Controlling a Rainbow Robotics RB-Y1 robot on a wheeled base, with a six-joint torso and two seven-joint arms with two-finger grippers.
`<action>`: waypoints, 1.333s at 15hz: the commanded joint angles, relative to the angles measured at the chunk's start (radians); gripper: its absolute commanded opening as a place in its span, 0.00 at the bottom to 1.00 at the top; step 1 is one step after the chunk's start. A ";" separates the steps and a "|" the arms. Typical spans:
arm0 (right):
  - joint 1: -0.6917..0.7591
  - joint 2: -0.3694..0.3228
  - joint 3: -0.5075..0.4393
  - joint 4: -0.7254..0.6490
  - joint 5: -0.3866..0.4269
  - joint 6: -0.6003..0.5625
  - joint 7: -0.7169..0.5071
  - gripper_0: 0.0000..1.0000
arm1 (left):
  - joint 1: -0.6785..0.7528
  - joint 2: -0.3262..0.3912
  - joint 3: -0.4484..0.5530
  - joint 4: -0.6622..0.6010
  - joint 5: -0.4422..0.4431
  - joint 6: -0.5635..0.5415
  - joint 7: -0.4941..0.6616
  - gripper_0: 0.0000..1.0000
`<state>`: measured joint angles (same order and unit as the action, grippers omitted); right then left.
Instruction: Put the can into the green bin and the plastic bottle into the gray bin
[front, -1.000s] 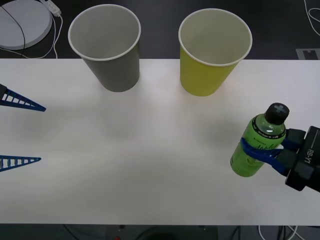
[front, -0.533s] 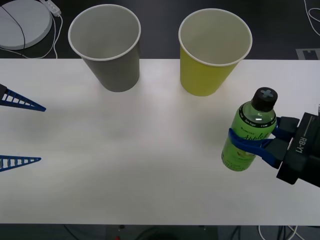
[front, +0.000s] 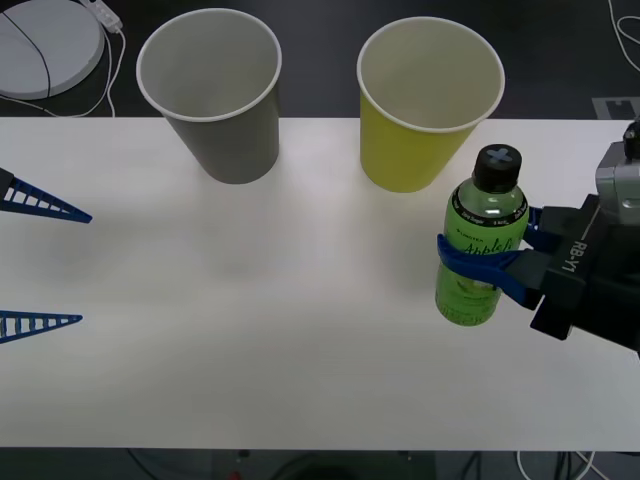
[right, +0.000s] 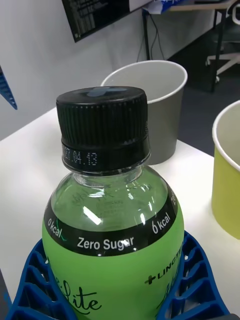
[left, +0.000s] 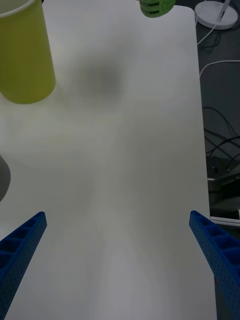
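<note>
My right gripper is shut on the plastic bottle, a green bottle with a black cap held upright at the table's right side, just in front of and to the right of the green bin. In the right wrist view the bottle sits between the blue fingers, with the gray bin and the green bin beyond. The gray bin stands at the back left of centre. My left gripper waits open at the left edge. The can is out of view.
The white table carries both bins along its back edge. A white round device with a cable lies on the dark floor behind the back left corner. The left wrist view shows the bottle's base hanging above its shadow.
My right gripper has carried the bottle left and toward the bins, and it looks higher than a second ago. The left arm and both bins have not moved.
</note>
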<state>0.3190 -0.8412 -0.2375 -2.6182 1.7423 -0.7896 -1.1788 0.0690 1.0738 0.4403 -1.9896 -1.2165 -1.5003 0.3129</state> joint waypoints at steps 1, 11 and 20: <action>-0.090 0.016 0.003 0.000 0.055 -0.089 -0.085 0.00 | 0.000 0.000 0.000 0.000 0.000 0.000 0.000 1.00; -0.405 0.059 0.141 0.129 0.105 -0.221 -0.102 0.00 | 0.000 0.000 0.000 0.000 0.000 0.000 0.000 1.00; -0.759 0.186 0.279 0.300 0.270 -0.499 -0.246 0.00 | 0.000 0.000 0.000 0.000 0.000 0.000 0.000 1.00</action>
<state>-0.4175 -0.6704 0.0374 -2.3207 1.9909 -1.2543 -1.4140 0.0690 1.0738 0.4403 -1.9896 -1.2165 -1.5003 0.3129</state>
